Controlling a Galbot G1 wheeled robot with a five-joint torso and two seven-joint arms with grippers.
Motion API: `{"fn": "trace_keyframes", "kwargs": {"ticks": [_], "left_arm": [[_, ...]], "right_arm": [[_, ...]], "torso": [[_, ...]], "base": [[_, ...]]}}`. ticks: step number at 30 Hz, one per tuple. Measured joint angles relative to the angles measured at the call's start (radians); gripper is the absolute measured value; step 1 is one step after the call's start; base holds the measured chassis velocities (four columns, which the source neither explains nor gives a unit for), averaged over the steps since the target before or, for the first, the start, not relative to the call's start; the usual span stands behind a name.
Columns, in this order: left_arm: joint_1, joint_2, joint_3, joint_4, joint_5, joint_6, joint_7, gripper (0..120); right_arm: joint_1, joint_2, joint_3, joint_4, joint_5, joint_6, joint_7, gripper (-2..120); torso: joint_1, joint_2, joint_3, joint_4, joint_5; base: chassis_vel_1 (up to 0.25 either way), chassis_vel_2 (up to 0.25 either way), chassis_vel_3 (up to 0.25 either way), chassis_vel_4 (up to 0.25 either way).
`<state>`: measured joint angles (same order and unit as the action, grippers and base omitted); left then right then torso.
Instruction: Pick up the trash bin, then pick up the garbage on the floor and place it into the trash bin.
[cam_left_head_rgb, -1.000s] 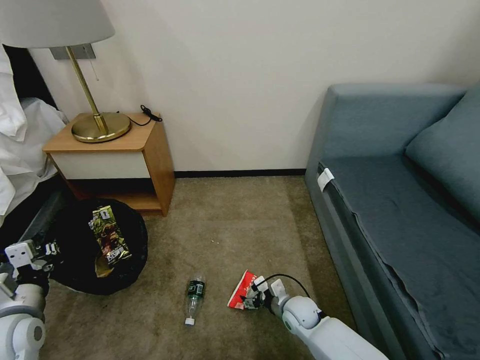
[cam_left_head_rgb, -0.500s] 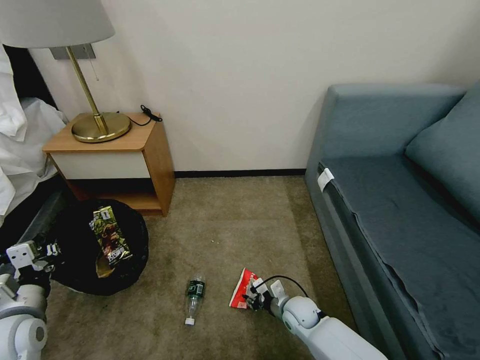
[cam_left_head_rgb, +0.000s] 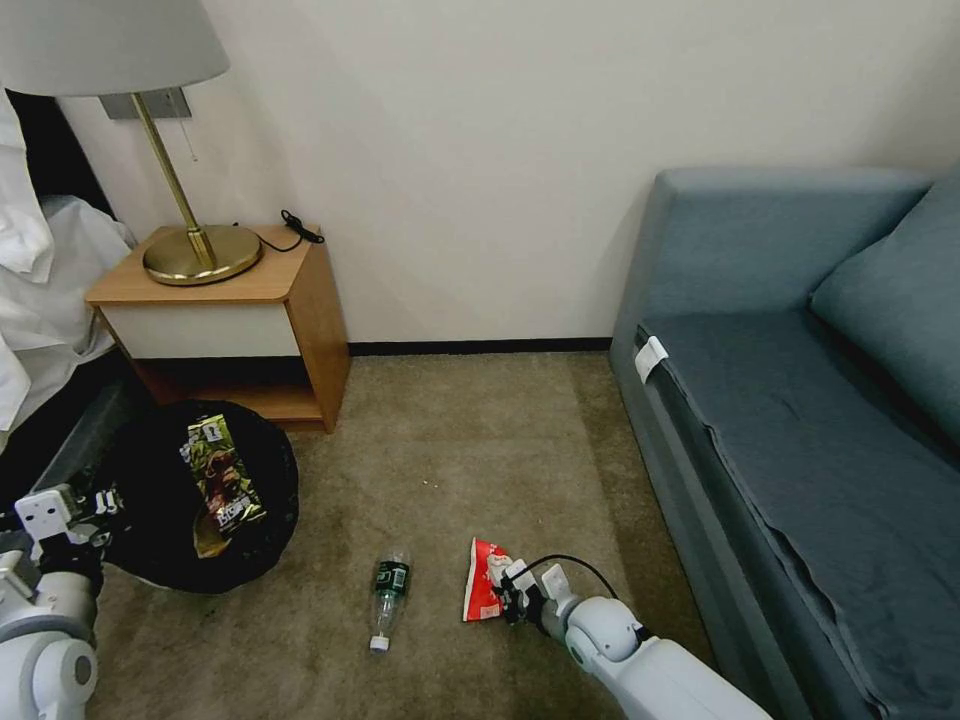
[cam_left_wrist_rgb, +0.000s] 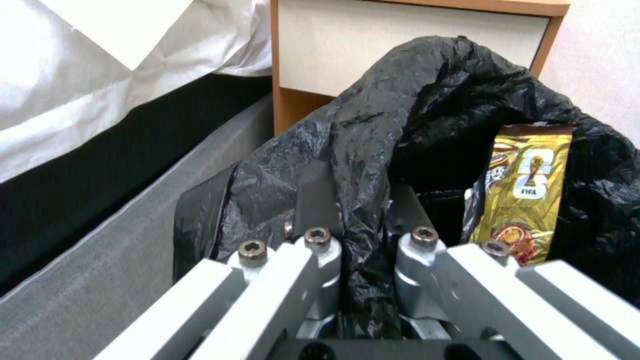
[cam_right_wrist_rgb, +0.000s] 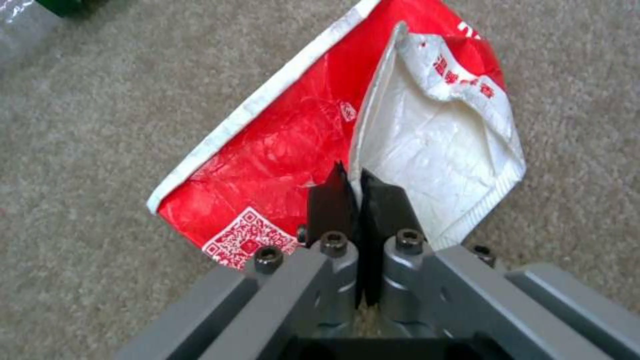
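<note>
From the head view I have the trash bin on the carpet beside the wooden nightstand, its black bag folded out over the rim and a gold-brown wrapper already lying inside; my left tool sits at the bin's near edge, and my right tool is low over the floor at the red-and-white snack packet, with the clear bottle lying on the carpet just to its left, apart from it. In the left wrist view the left tool is clenched on a fold of the black bag at the trash bin's rim, the plastic bunched between the two fingers, and the gold-brown wrapper stands inside the bag just beyond. In the right wrist view the right tool is pinched tight on the snack packet, its black tips closed along the seam where the red face meets the white flap, the packet otherwise flat on the carpet. I judge the step in hand to be the pickup of this packet, with the bin held and one piece in. The next move calls for a straight lift, watching that the thin film does not slip from so narrow a bite, then a carry across over the bottle to the bin's open mouth; the bottle is left for after
</note>
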<state>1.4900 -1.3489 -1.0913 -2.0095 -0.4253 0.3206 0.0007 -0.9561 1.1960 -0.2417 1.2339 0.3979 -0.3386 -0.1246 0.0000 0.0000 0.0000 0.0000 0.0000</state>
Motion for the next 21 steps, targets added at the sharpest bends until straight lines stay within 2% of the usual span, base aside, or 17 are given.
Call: {"fn": "trace_keyframes", "kwargs": {"ticks": [13, 21], "left_arm": [[0.005, 0.006, -0.008, -0.004, -0.002, -0.001, -0.001, 5], [0.009, 0.004, -0.004, -0.011, -0.007, -0.003, -0.004, 5]], "right_arm": [[0.006, 0.000, 0.036, 0.033, -0.013, 0.027, -0.001, 0], [0.072, -0.028, 0.069, 0.162, 0.022, 0.034, 0.002, 0]], "torso": [[0.000, 0.000, 0.000, -0.0001, 0.0000], [0.000, 0.000, 0.000, 0.0000, 0.0000]], "base": [[0.000, 0.000, 0.000, 0.000], [0.000, 0.000, 0.000, 0.000]]}}
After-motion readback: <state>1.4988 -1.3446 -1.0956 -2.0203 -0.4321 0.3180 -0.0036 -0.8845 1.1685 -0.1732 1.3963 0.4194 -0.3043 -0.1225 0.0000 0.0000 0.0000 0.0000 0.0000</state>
